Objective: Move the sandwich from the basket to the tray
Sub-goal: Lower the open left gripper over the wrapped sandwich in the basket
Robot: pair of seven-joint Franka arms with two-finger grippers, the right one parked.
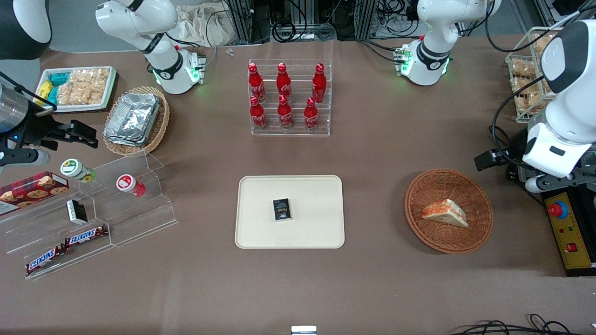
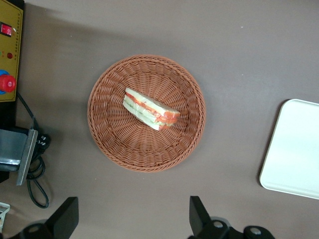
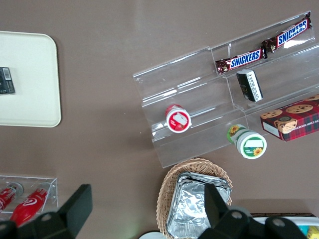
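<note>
The sandwich [image 1: 444, 212] [image 2: 150, 109], a pale wedge with orange-red and green layers, lies in the round reddish-brown wicker basket [image 1: 412, 204] [image 2: 109, 134]. My left gripper [image 1: 500, 163] [image 2: 133, 219] hovers above the table beside the basket, slightly farther from the front camera than it. Its fingers [image 2: 199, 216] are spread wide open with only bare table between them. The cream tray [image 1: 307, 195] [image 2: 294, 144] lies beside the basket toward the parked arm's end. A small black packet [image 1: 281, 209] rests on it.
A yellow control box [image 1: 570, 228] [image 2: 10, 59] with a red button sits beside the basket at the working arm's end. A rack of red bottles [image 1: 288, 97] stands farther from the front camera than the tray. A tan basket of foil trays [image 1: 135, 118] and acrylic snack shelves [image 1: 139, 209] lie toward the parked arm's end.
</note>
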